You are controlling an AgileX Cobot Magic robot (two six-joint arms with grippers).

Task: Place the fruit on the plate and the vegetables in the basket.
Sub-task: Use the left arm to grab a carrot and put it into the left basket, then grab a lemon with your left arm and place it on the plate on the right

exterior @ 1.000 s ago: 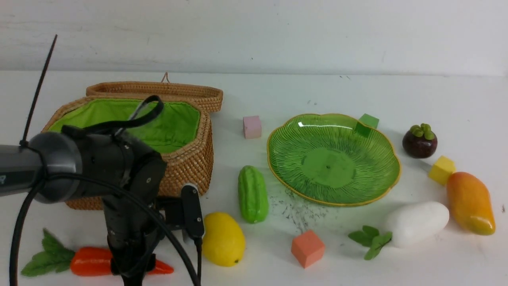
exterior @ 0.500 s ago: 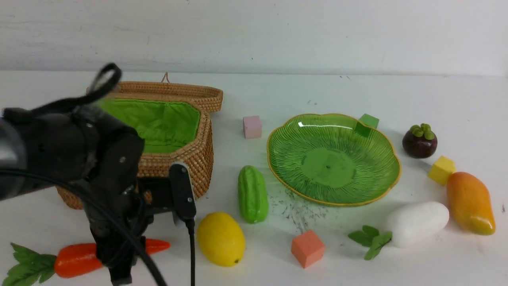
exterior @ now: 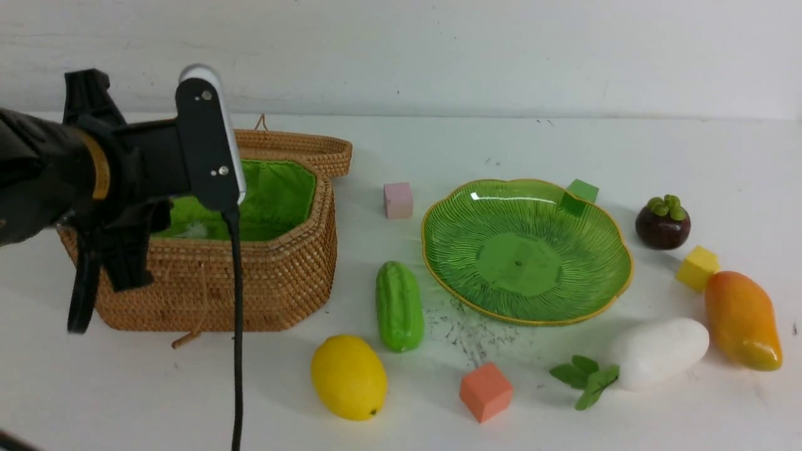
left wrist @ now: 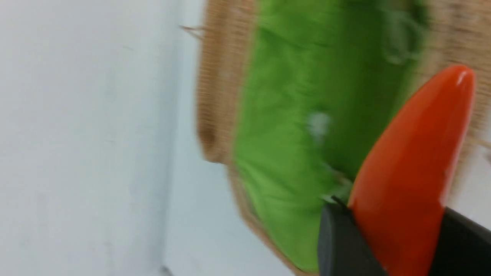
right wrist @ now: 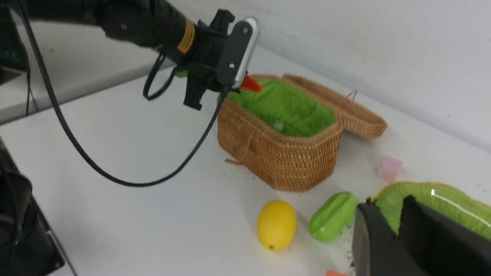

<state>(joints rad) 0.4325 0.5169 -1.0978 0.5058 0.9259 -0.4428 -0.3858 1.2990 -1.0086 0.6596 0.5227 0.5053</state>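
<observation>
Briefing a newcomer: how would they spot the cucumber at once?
Find the wicker basket and the green plate; the cucumber lies between them, toward the robot. It alone is green, bumpy and oblong, unlike the smooth yellow lemon beside it.

Bright, even overhead light casts soft shadows; glare streaks the plate point(exterior: 526, 257), while motion blur smears the basket point(left wrist: 213, 115) in the left wrist view.
</observation>
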